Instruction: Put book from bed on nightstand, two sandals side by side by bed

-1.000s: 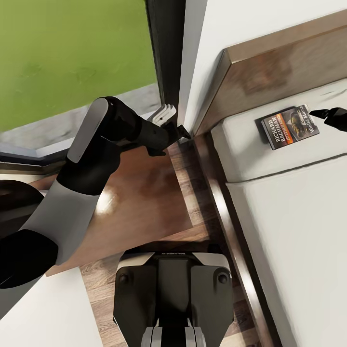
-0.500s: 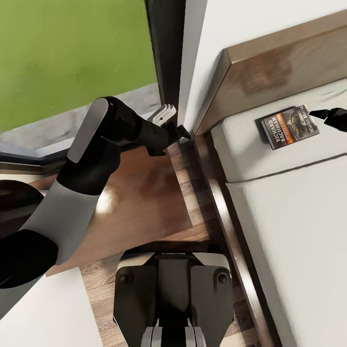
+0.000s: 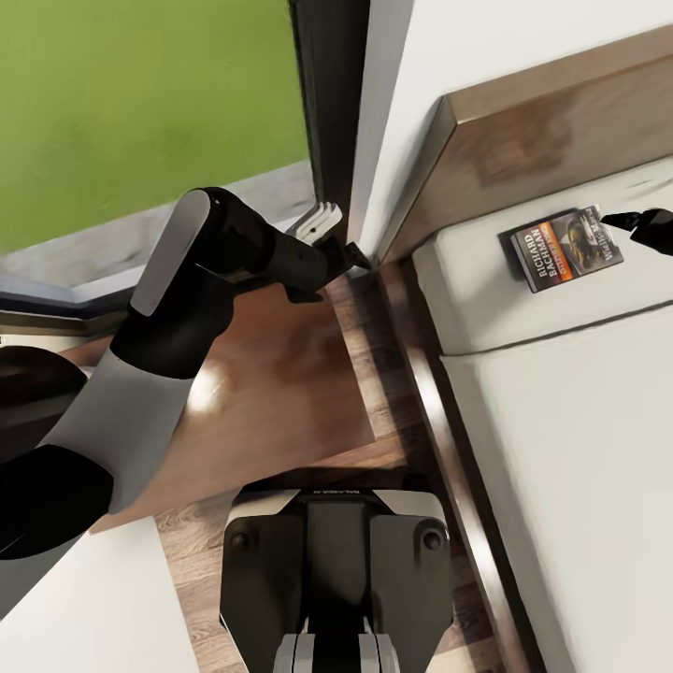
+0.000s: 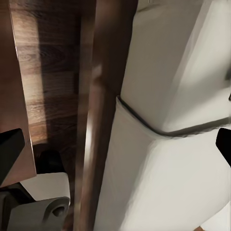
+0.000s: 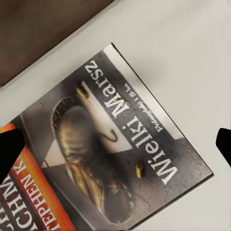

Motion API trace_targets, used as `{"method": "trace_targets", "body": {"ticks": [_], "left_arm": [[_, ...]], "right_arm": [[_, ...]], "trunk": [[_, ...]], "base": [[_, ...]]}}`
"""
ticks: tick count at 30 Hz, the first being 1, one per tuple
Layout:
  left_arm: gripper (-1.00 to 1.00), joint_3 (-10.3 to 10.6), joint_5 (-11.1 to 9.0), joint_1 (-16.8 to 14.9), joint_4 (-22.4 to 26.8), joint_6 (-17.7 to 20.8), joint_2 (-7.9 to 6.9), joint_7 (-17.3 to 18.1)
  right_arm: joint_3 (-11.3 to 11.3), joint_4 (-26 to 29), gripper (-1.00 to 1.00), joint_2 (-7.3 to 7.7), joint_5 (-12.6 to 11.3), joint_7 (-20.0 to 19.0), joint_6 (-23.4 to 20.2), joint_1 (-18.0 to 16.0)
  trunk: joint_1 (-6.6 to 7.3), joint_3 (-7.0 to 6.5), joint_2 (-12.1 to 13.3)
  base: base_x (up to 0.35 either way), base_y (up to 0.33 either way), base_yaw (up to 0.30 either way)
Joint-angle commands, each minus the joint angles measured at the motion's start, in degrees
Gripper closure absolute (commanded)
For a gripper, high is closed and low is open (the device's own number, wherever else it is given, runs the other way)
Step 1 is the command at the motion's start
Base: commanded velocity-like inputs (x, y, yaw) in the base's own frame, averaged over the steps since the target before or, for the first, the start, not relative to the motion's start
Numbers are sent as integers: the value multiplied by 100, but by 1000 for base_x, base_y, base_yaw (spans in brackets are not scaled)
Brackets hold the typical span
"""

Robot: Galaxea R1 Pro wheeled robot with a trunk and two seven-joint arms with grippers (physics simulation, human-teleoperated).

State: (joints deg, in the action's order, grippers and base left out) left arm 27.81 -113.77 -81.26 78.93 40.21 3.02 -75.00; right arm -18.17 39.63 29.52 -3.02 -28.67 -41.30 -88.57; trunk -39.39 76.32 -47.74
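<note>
The book (image 3: 564,247) lies flat on the bed (image 3: 561,449), up at the headboard (image 3: 523,131) end of the mattress, cover up, with the author's name readable in the head view. The step in hand, as I judge it, is the first one: picking up the book so I can carry it to the nightstand (image 3: 271,393).

The right gripper (image 3: 624,221) sits just beside the book's far edge, close to touching it; the head view does not settle whether it makes contact. In the right wrist view the book (image 5: 106,159) lies between two dark fingertips (image 5: 8,149) at the opposite edges of the frame, so I read the claw as spread wide and holding nothing.

Next move, as I judge it: lower the claw, work one finger under a thin edge and pinch. A flat paperback on a soft mattress gives little to grip, so a slide is the risk.

The left gripper (image 3: 338,245) hangs over the nightstand's far corner near the wall. The left wrist view shows its fingertips (image 4: 10,148) far apart, empty, above the gap between bed frame and nightstand.

The right wrist view gives the cover title and the claw's spread; the head view gives the book's place relative to headboard and nightstand.
</note>
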Motion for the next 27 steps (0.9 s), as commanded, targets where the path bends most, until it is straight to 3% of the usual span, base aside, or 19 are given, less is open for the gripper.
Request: {"method": "trace_targets", "body": {"ticks": [1, 15, 27], "left_arm": [[-100, -3, -23, -4, 0, 49, 3, -41], [-100, -3, -23, -4, 0, 49, 5, -41], [-100, -3, -23, -6, 0, 49, 6, -41]], "right_arm": [[-13, 3, -100, 0, -32, -3, -42, -2], [-16, 4, -100, 5, -32, -6, -51, -2], [-21, -1, -100, 9, -31, -12, -47, -5]], "trunk": [[-1, 3, -4], [-1, 3, -4], [-1, 3, -4]], "base": [[0, 0, 131], [0, 0, 176], [0, 0, 54]]}}
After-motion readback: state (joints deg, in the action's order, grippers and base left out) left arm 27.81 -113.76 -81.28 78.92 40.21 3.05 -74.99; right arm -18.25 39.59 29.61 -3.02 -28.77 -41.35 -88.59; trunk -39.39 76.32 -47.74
